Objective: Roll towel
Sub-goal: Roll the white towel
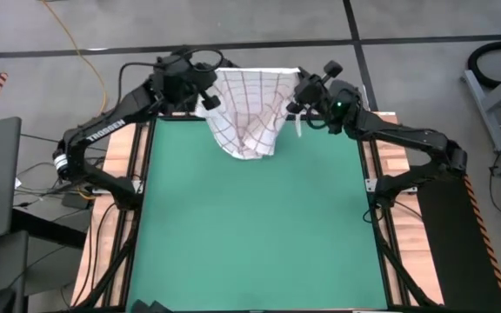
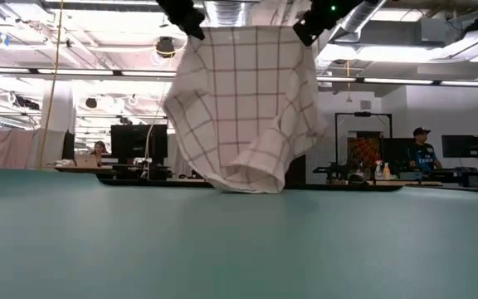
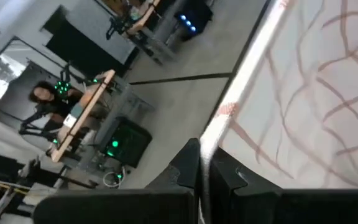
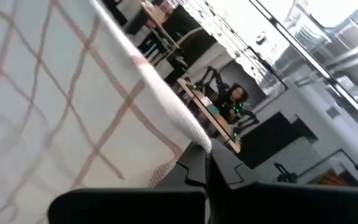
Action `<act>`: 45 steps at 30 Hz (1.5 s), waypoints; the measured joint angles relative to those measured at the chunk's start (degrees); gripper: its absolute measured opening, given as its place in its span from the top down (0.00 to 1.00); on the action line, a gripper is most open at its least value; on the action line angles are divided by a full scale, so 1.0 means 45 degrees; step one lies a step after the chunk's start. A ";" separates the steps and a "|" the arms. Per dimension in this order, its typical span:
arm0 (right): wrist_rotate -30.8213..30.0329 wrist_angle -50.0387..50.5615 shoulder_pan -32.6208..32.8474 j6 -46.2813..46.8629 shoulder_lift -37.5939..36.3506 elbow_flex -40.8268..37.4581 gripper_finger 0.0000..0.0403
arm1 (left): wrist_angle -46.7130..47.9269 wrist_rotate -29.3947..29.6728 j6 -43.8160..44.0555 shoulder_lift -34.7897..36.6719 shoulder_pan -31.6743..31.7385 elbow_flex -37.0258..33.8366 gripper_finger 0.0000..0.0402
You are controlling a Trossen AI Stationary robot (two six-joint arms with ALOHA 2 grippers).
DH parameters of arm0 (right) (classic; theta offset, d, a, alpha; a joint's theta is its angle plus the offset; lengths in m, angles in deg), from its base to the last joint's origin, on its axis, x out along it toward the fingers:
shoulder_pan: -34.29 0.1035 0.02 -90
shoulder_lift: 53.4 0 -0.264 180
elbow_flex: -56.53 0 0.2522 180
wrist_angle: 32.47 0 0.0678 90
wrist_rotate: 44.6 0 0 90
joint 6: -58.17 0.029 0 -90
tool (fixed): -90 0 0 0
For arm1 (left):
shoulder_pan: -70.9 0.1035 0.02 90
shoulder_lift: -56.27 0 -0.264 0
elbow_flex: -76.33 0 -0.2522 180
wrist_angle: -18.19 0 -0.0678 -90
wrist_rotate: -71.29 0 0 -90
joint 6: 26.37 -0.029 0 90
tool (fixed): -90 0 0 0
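Overhead, towel (image 1: 249, 111) hanging between two raised arms at the far edge of the green mat (image 1: 250, 235), top edge stretched, lower part sagging into a loose fold. Left pincer (image 1: 205, 98) clamped together on one upper corner, right pincer (image 1: 298, 106) clamped together on the other; fingertips mostly buried under cloth and wrist housings from above. From desk height, both pincers cut off by the frame's top, only dark tips showing at the towel's corners (image 2: 243, 108). Bottom fold hanging low at the mat's far edge; touching or just clear, cannot tell. Close up, left fingers (image 3: 194, 168) pressed shut on the hem, right fingers (image 4: 197, 165) likewise. Person (image 2: 422, 149) in the room behind, small and hard to make out.
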 joint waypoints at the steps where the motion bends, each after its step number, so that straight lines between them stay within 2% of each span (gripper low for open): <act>1: -0.0034 0.0101 0.0152 -0.0049 0.0000 0.0000 0.98 | 0.0211 0.0006 -0.0066 0.0129 0.0002 0.0000 1.00; 4: -0.0152 0.0715 0.0655 -0.0237 -0.0075 0.0000 0.98 | 0.1086 0.0225 -0.1190 0.0601 -0.0273 0.0000 1.00; 7: -0.1256 0.0675 0.1420 -0.0738 -0.0107 -0.0005 0.98 | 0.1818 0.0911 -0.1792 0.0972 -0.0864 0.0000 1.00; 9: -0.1998 0.1032 0.2088 -0.1044 -0.0200 -0.0005 0.98 | 0.2594 0.1664 -0.1729 0.1160 -0.1450 0.0000 1.00; 12: -0.2143 0.2387 0.3428 -0.1388 -0.0488 -0.0005 0.98 | 0.4541 0.2555 -0.1350 0.1569 -0.2417 0.0000 1.00; 15: -0.2134 0.3049 0.4324 -0.1309 -0.0712 -0.0005 0.98 | 0.6007 0.2515 -0.0750 0.1788 -0.2962 0.0000 1.00; 17: -0.2258 0.3020 0.4206 -0.1245 -0.0767 -0.0004 0.98 | 0.5898 0.2446 -0.0792 0.1768 -0.2764 0.0000 1.00; 21: -0.3055 0.2150 0.2676 -0.1804 -0.0658 0.0000 0.98 | 0.3598 0.2864 -0.2742 0.1513 -0.1526 0.0000 1.00; 26: -0.2357 -0.1612 0.0043 -0.4063 -0.0227 0.0000 0.98 | -0.2076 0.2477 -0.7079 0.0540 0.0153 0.0000 1.00; 30: -0.1573 -0.4775 -0.0975 -0.7380 0.0028 0.0014 0.98 | -0.6539 0.2931 -1.1900 -0.0287 0.0418 0.0000 1.00; 33: -0.1521 -0.5230 -0.0927 -0.8237 -0.0019 0.0415 0.98 | -0.7536 0.3672 -1.3012 -0.0402 0.0118 0.0000 1.00; 36: -0.2205 -0.4491 -0.0282 -0.8059 -0.0180 0.0573 0.98 | -0.6348 0.4740 -1.2113 -0.0179 -0.0464 0.0005 1.00; 39: -0.3344 -0.2669 0.0872 -0.6789 -0.0367 0.0568 0.98 | -0.3423 0.5993 -0.9842 0.0153 -0.1253 0.0005 1.00; 42: -0.4949 0.1564 0.2339 -0.3651 -0.0549 0.0546 0.98 | 0.1594 0.6617 -0.5595 0.0577 -0.2137 0.0010 1.00; 45: -0.5281 0.7068 0.4012 0.1536 -0.0583 0.0467 0.98 | 0.6933 0.6336 -0.0087 0.0702 -0.3276 0.0010 1.00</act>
